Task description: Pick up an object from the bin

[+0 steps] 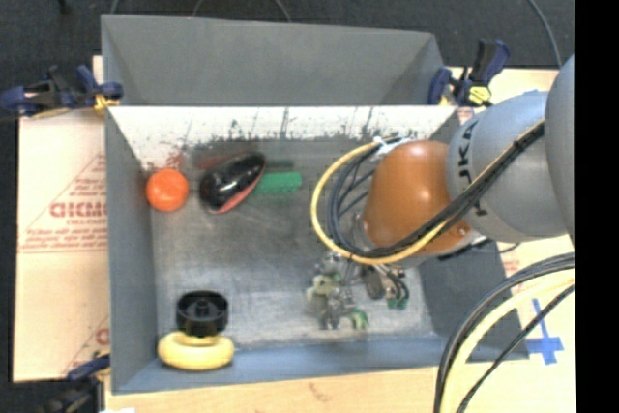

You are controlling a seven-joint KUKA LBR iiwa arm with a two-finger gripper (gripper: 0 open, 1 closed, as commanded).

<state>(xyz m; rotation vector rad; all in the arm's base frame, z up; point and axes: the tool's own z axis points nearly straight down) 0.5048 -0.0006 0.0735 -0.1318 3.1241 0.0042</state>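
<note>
Yellow rounded piece [196,354] lies in the front-left corner of the grey bin [127,237], with a black round knob [201,311] touching its rear edge. The pincer [338,297] is low over the front-right floor, under the arm's orange cover [411,193] and looped cables [324,198]. Whether the pincer is open or closed I cannot tell; it is too cluttered. Nothing is seen held. There are small green bits at the pincer, and I cannot tell what they are. The things are well apart from the pincer. Near the back-left wall sit an orange ball [167,190], a black mouse-shaped thing with a red edge [232,181] and a green block [280,181] just to the right of it. Judgement: the ball would roll and squirt out of a loose grip. The block looks stiff with flat sides, making it the easiest hold. The knob would be best taken across its raised centre.
</note>
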